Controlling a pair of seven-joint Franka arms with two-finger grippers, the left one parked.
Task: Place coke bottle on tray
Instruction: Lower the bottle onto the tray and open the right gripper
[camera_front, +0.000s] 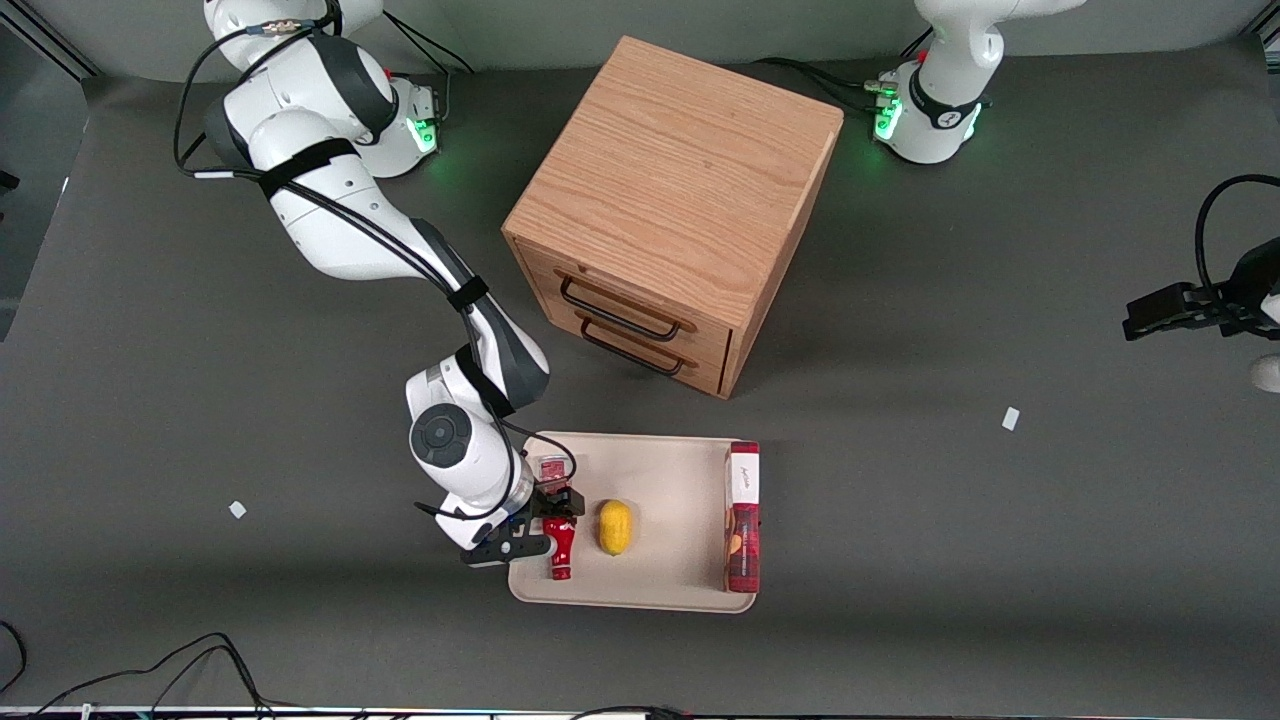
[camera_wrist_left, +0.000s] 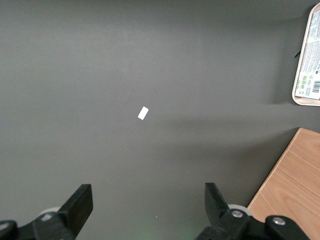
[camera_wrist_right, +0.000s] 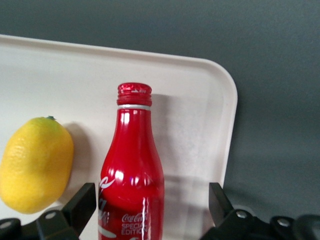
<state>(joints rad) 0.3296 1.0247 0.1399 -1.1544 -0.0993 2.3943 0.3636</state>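
The coke bottle (camera_front: 561, 545) lies flat on the cream tray (camera_front: 665, 480), at the tray's end toward the working arm, its red cap pointing to the front camera. In the right wrist view the coke bottle (camera_wrist_right: 132, 165) rests on the tray (camera_wrist_right: 200, 125) near a rounded corner. My right gripper (camera_front: 555, 508) is low over the bottle's body. It is open, with the gripper (camera_wrist_right: 150, 207) straddling the bottle, one finger (camera_wrist_right: 82, 202) close beside it and the other finger (camera_wrist_right: 217, 202) well apart from it.
A yellow lemon (camera_front: 615, 527) lies on the tray beside the bottle, also in the wrist view (camera_wrist_right: 35, 162). A long red box (camera_front: 742, 515) lies along the tray's end toward the parked arm. The wooden drawer cabinet (camera_front: 670, 210) stands farther from the front camera.
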